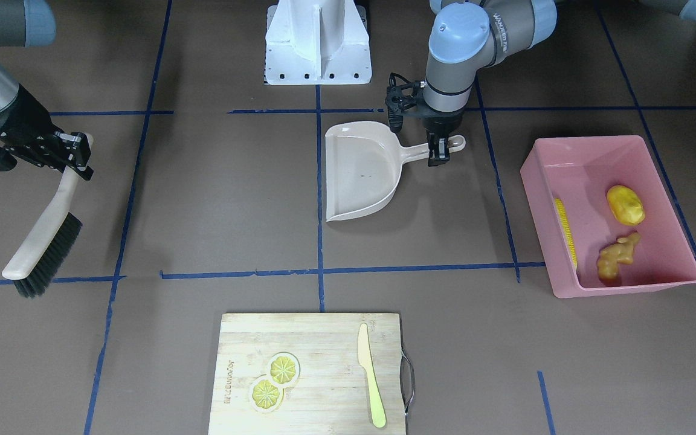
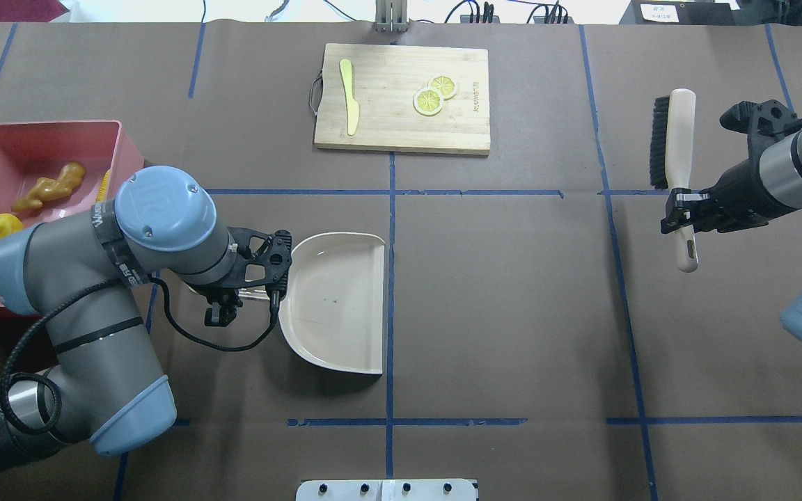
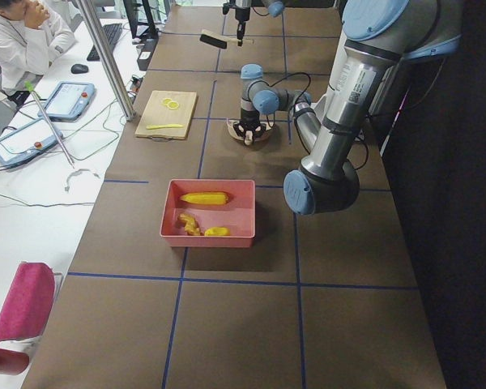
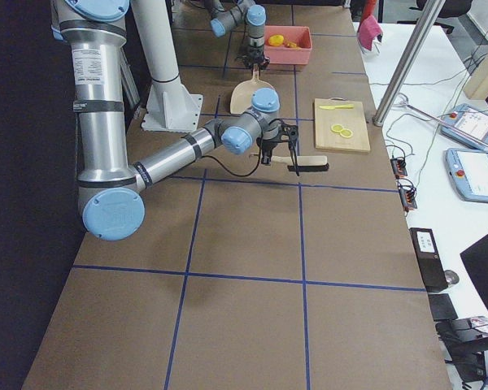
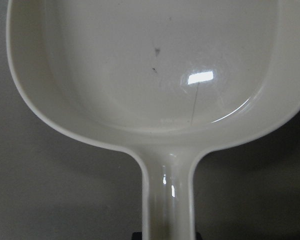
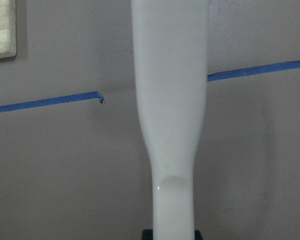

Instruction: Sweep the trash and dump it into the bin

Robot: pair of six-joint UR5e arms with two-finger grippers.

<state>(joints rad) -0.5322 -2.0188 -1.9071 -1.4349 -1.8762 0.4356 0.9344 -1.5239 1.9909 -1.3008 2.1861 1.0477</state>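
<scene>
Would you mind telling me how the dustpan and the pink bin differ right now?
The dustpan is beige and empty; the bin is pink and holds the corn cob, potato and ginger root. The dustpan has a handle, gripped by the left gripper; the bin has none and stands free. The bin has four walls; the dustpan is open on one side. Only the bin sits on the table; the dustpan is held just above it.

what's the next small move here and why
Probably open the left pincer and let go of the dustpan: it is held just above the table, empty, and the corn cob, potato and ginger root already sit in the pink bin. The right pincer holds the brush.
</scene>
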